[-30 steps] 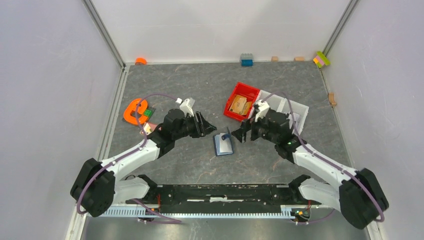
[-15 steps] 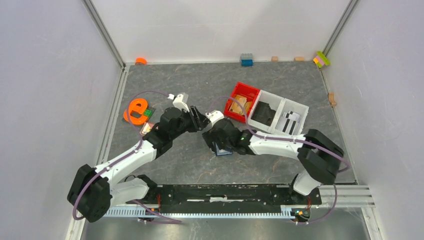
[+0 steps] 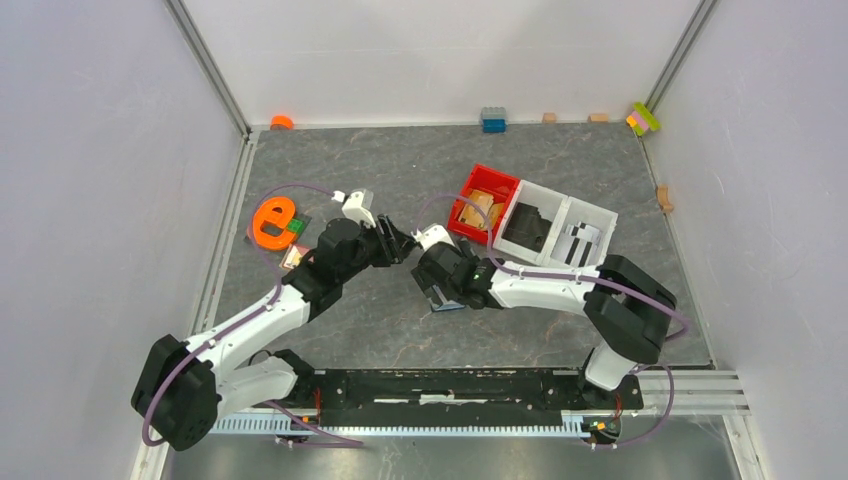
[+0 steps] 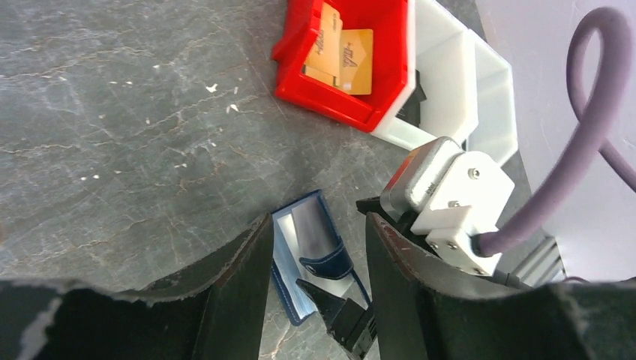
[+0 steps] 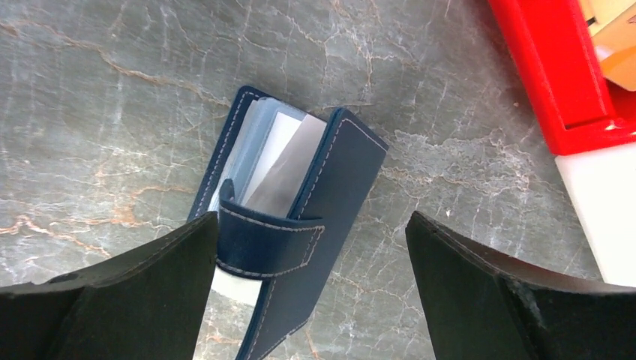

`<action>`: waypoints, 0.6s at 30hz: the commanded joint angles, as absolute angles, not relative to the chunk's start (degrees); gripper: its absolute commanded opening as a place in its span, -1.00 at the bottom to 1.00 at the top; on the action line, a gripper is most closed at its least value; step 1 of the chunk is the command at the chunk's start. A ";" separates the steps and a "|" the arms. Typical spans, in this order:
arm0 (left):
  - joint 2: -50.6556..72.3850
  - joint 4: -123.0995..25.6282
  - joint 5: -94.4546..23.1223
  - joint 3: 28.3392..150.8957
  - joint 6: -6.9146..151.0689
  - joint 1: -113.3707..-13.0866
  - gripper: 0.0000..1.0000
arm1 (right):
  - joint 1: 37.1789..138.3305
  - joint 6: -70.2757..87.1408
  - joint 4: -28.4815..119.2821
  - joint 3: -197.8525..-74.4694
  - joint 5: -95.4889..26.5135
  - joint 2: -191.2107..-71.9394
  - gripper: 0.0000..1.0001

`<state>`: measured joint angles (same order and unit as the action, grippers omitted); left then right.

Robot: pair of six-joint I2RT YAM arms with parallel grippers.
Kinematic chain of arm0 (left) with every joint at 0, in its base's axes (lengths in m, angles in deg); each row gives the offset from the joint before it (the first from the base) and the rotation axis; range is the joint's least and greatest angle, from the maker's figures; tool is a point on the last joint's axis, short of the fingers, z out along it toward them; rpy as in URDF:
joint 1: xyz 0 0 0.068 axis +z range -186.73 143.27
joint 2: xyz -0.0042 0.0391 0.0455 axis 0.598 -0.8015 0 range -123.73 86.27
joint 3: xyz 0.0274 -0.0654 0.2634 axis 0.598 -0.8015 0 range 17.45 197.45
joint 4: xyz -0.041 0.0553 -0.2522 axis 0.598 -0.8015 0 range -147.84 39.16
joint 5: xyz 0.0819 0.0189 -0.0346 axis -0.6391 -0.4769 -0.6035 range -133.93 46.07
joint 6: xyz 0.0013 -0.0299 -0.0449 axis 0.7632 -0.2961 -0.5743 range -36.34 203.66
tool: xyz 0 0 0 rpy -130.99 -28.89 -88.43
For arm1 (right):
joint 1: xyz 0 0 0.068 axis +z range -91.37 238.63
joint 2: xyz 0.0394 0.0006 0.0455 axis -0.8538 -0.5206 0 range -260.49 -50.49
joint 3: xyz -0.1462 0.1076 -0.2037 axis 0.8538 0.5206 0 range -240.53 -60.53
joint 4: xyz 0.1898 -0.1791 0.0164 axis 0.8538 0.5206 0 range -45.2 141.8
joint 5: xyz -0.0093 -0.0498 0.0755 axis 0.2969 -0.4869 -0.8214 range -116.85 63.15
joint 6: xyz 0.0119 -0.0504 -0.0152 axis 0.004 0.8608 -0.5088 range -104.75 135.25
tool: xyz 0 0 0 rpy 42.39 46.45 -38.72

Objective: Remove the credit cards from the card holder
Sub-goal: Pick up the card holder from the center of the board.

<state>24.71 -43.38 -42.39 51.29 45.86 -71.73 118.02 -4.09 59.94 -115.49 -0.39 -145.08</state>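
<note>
Noting bench (image 3: 400, 160) walled left, back and right; we see bare surface behind and in front of centre. Red tray (image 4: 330, 105) touches white tray (image 4: 450, 82), back-right of centre. Card holder (image 5: 337, 187) lies partly open mid-bench, strap across near end, pale sheet (image 5: 285, 165) in pocket. Right hand (image 5: 312, 219) directly above it, fingers spread wide to either side, gripping nothing. Right arm folded across, elbow out right. Left arm extended toward centre; left hand (image 4: 315, 240) partly spread, empty, holder just beyond its fingertips.
</note>
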 commanded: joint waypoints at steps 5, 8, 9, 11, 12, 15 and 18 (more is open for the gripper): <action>25.17 -42.49 -43.30 51.13 48.44 -71.89 0.11 | 113.88 -3.39 56.75 -114.64 -11.56 -146.61 0.96; 25.26 -42.65 -43.31 51.19 48.44 -71.89 0.12 | 113.24 -3.15 56.67 -114.83 -12.90 -147.23 0.95; 25.28 -42.67 -43.30 51.15 48.42 -71.91 0.11 | 113.17 -3.05 56.71 -114.92 -13.25 -147.60 0.92; 25.30 -42.67 -43.21 51.07 48.46 -71.89 0.12 | 113.16 -2.83 56.71 -115.23 -14.41 -148.03 0.86; 25.28 -42.67 -43.15 51.09 48.41 -71.91 0.11 | 113.15 -2.73 56.84 -115.37 -14.66 -148.18 0.82; 25.27 -42.67 -43.14 51.07 48.43 -71.89 0.11 | 113.17 -2.51 56.93 -115.53 -15.62 -148.48 0.67; 25.20 -42.67 -43.14 51.13 48.42 -71.89 0.11 | 113.14 -2.28 57.11 -115.87 -16.26 -148.99 0.50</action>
<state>24.71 -44.32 -42.89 51.16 46.07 -71.73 113.11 -3.23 57.62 -115.03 -14.36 -147.97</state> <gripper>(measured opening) 0.557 0.797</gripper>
